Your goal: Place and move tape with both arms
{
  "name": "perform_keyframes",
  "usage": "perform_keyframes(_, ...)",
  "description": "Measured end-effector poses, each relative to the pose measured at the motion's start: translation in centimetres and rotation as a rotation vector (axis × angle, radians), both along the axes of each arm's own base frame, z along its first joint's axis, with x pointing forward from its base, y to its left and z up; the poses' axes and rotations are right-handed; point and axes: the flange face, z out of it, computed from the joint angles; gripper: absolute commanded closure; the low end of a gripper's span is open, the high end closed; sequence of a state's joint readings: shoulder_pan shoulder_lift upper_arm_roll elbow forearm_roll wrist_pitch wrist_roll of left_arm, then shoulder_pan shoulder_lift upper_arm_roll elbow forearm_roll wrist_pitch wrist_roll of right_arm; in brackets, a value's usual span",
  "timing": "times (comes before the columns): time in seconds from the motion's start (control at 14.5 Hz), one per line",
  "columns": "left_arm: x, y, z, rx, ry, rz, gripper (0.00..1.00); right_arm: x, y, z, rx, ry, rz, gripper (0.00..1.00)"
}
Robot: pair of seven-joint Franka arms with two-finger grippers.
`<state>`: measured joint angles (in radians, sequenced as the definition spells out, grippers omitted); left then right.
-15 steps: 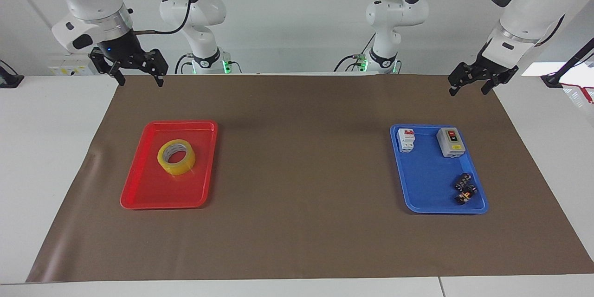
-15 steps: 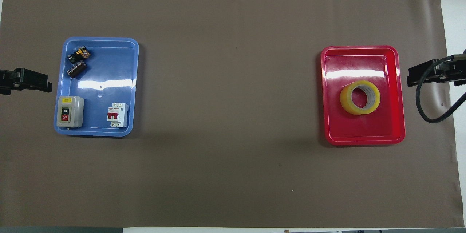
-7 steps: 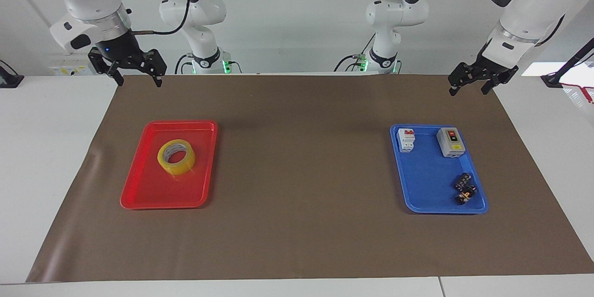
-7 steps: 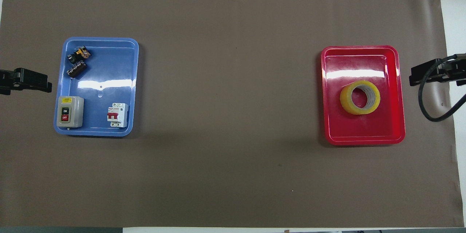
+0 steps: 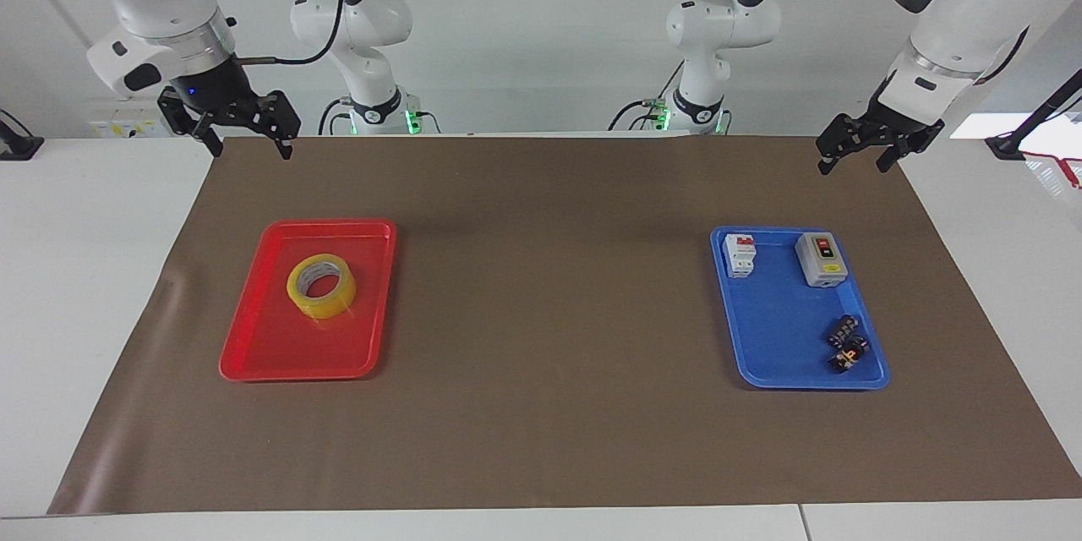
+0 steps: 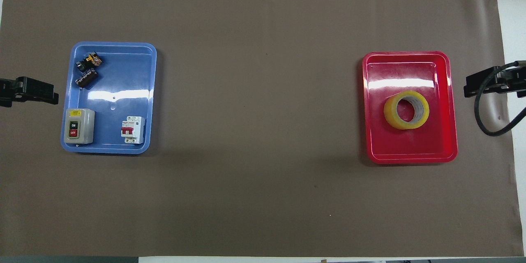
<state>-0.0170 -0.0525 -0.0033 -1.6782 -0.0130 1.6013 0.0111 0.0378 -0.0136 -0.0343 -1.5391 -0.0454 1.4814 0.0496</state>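
Note:
The tape (image 5: 326, 304) is a yellow roll with a white core, lying flat in the red tray (image 5: 279, 355) toward the right arm's end of the table; it also shows in the overhead view (image 6: 391, 116). My right gripper (image 5: 251, 152) is open and empty, up in the air over the brown mat's corner, well apart from the tape; it also shows in the overhead view (image 6: 470, 86). My left gripper (image 5: 852, 164) is open and empty, up over the mat's corner at the left arm's end; it also shows in the overhead view (image 6: 49, 92).
A blue tray (image 5: 778, 338) toward the left arm's end holds a grey switch box (image 5: 821, 259), a white circuit breaker (image 5: 740, 254) and small dark parts (image 5: 847, 343). Brown mat (image 5: 549, 313) covers the table. The bases of my two white arms (image 5: 702, 25) stand at the robots' edge.
My right gripper has drawn slightly outward, away from the red tray. The left gripper and the tape have not moved.

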Motion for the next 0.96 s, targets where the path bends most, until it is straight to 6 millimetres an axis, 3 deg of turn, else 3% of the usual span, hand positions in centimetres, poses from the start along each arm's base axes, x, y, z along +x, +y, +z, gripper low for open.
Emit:
perform_keyframes(0.34,0.0,0.0,0.0,0.0,0.0,0.0,0.0,-0.1,-2.3,-1.0,0.001,0.023,-0.043,0.0)
perform_keyframes(0.69,0.0,0.0,0.0,0.0,0.0,0.0,0.0,-0.2,-1.7,-1.1,0.0,0.025,-0.031,0.0)
perform_keyframes(0.96,0.0,0.0,0.0,0.0,0.0,0.0,0.0,0.0,0.0,-0.9,0.0,0.005,0.005,0.0)
